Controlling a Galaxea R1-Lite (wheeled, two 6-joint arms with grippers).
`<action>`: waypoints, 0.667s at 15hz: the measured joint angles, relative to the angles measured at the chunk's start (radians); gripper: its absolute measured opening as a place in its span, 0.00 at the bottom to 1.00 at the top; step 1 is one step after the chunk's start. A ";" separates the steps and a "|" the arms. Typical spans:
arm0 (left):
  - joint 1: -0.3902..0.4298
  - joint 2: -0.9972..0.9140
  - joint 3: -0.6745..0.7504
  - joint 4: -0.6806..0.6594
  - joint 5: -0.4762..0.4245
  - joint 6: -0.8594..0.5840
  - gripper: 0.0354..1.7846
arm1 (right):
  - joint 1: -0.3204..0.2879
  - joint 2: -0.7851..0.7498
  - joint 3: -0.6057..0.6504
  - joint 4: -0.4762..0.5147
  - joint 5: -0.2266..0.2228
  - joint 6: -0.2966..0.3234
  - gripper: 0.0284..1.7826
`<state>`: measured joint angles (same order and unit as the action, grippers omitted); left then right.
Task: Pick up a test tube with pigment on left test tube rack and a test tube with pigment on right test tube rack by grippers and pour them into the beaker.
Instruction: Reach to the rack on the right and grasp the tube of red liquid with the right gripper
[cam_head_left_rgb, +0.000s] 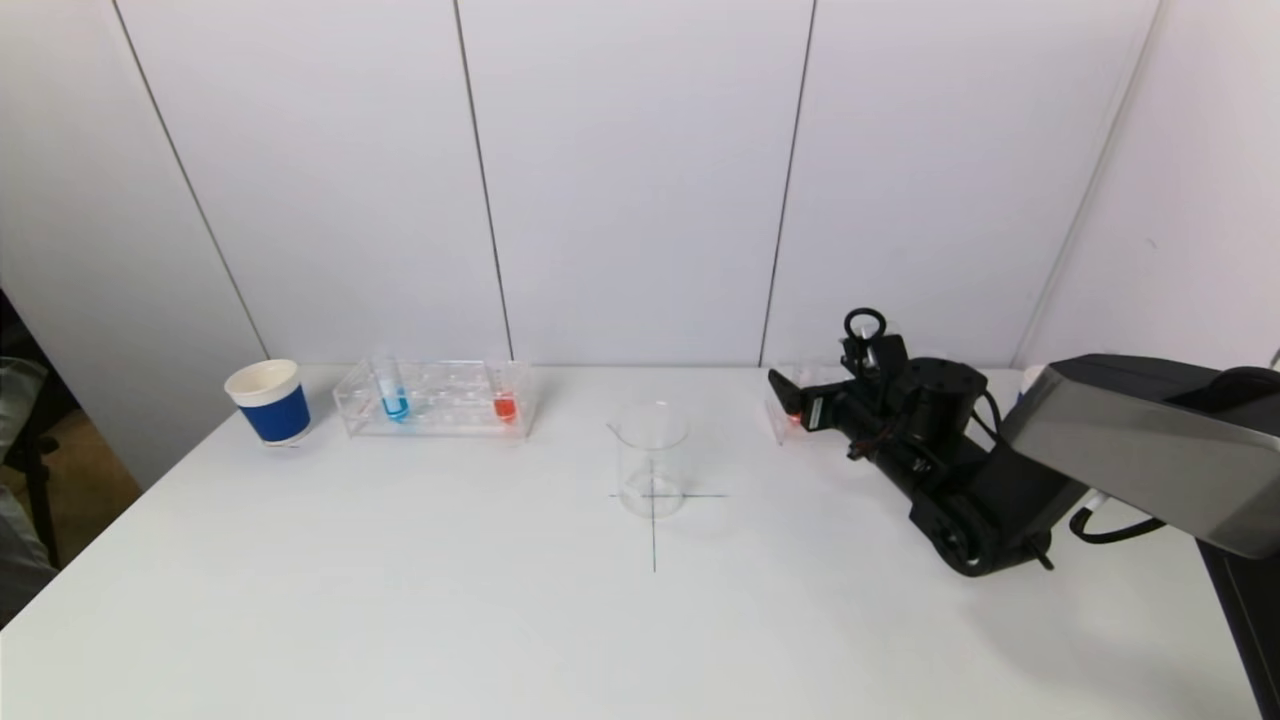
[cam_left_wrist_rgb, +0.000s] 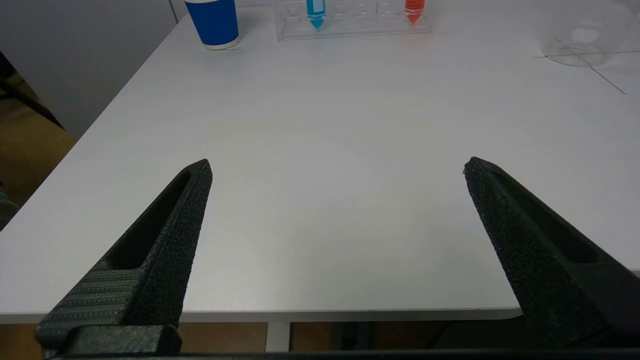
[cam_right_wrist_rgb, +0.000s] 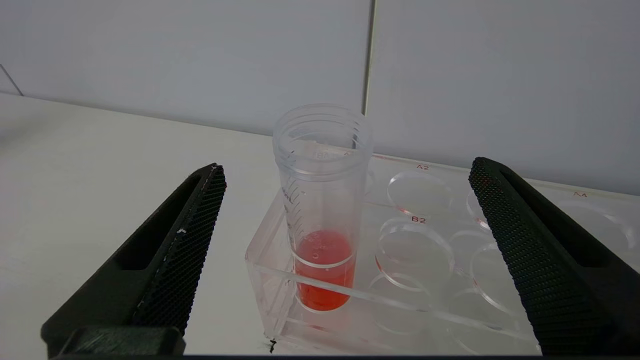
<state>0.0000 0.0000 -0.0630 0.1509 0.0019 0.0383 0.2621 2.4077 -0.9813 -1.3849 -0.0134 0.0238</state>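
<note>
The clear left rack (cam_head_left_rgb: 435, 398) at the back left holds a tube of blue pigment (cam_head_left_rgb: 393, 400) and a tube of red pigment (cam_head_left_rgb: 505, 403). An empty glass beaker (cam_head_left_rgb: 652, 460) stands on a cross mark at mid-table. My right gripper (cam_head_left_rgb: 790, 400) is at the right rack (cam_head_left_rgb: 778, 420), which the arm mostly hides. In the right wrist view this gripper (cam_right_wrist_rgb: 348, 166) is open, its fingers apart on either side of an upright tube with red pigment (cam_right_wrist_rgb: 322, 210) in the corner hole of the rack (cam_right_wrist_rgb: 425, 300). My left gripper (cam_left_wrist_rgb: 337, 167) is open and empty above the table's near edge.
A blue and white paper cup (cam_head_left_rgb: 270, 402) stands left of the left rack, near the table's left edge. The wall runs close behind both racks. The right rack's other holes (cam_right_wrist_rgb: 417, 245) are empty.
</note>
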 joint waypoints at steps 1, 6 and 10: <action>0.000 0.000 0.000 0.000 -0.001 0.000 0.99 | 0.002 0.000 -0.003 0.004 0.000 0.000 0.99; 0.000 0.000 0.000 0.000 0.000 0.000 0.99 | 0.005 0.010 -0.033 0.012 0.000 -0.004 0.99; 0.000 0.000 0.000 0.000 0.000 0.000 0.99 | 0.009 0.018 -0.047 0.013 -0.002 -0.004 0.99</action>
<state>0.0004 0.0000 -0.0626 0.1504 0.0017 0.0383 0.2709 2.4260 -1.0281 -1.3715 -0.0153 0.0196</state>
